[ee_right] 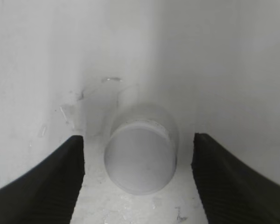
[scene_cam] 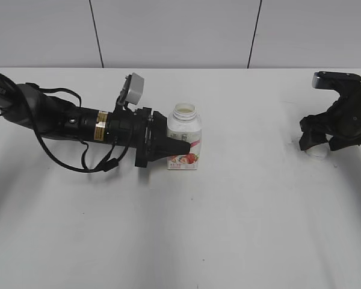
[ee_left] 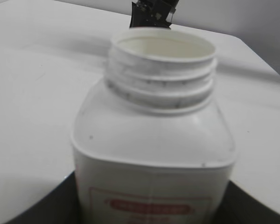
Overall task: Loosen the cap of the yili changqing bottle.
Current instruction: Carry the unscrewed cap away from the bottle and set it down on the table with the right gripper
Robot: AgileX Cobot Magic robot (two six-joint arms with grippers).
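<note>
A squarish white plastic yili changqing bottle [scene_cam: 184,137] with rounded shoulders stands upright on the matte white table [scene_cam: 228,229], its ribbed, threaded neck bare and its mouth open. The left gripper [scene_cam: 182,146] lies nearly level along the tabletop and clamps the bottle low on its body, one black tapered finger [scene_cam: 175,146] pressed across the pink-red strawberry label. The left wrist view, shot from just behind that grip, shows the neck's screw ridges flecked with dark specks and the smooth pale inside of the mouth, detail the exterior view is too far off to give. Well apart from the bottle, near the table's right edge, the right gripper [scene_cam: 316,146] hangs just above the small round white cap [scene_cam: 316,152], which rests on the table. The right wrist view shows what the exterior view cannot: the cap [ee_right: 140,156] sits between the two black, finely ribbed fingertips [ee_right: 60,179] with clear gaps on both sides, so the jaws stand open and touch nothing; small wet-looking marks dot the surface around it. Bare tabletop spreads wide in front of both tools and between them.
</note>
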